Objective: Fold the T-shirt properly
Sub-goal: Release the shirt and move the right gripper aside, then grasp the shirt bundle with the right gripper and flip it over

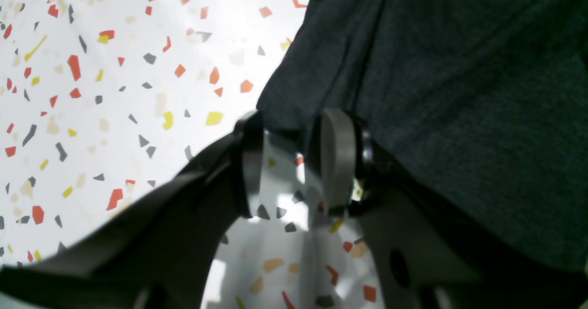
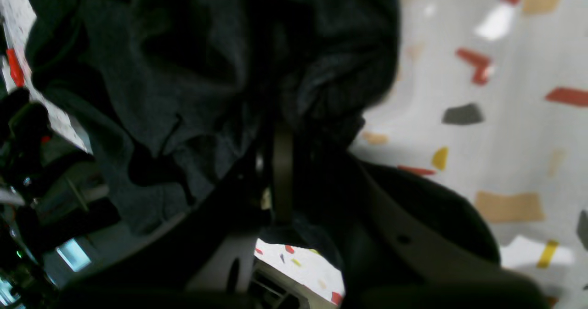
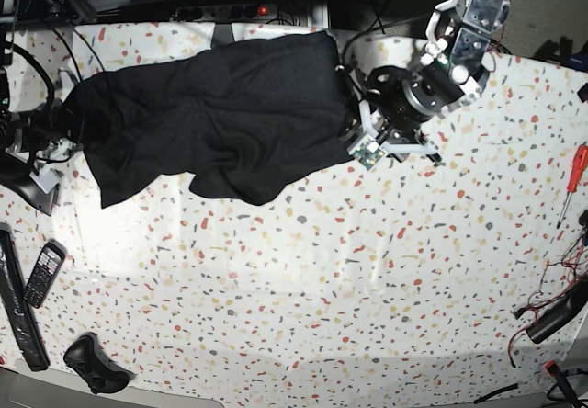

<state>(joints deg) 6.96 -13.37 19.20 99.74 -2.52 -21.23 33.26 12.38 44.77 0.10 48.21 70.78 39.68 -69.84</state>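
Dark fingers of the left hand (image 1: pixel 291 162) fill the bottom of its wrist view, standing apart with speckled desk (image 1: pixel 115 93) showing through the gap; nothing is between them. Just beyond the fingertips lies the hem edge of the T-shirt (image 1: pixel 459 93), its corner reaching the far side of the gap, and whether a pad touches the cloth is hard to tell. To one side of this hand the desk runs bare.

From the base view the T-shirt (image 3: pixel 211 114) lies spread and rumpled along the far part of the desk, one end by the left hand (image 3: pixel 363 141), the other end bunched at the frame's edge where the right arm is mostly cut off. Nearer desk holds a phone (image 3: pixel 42 275) and a screwdriver (image 3: pixel 573 180).

Bunched black cloth (image 2: pixel 206 70) crowds the right hand (image 2: pixel 282 171), whose fingers are pressed together on a fold of it; the fingertips themselves are buried in shadow.
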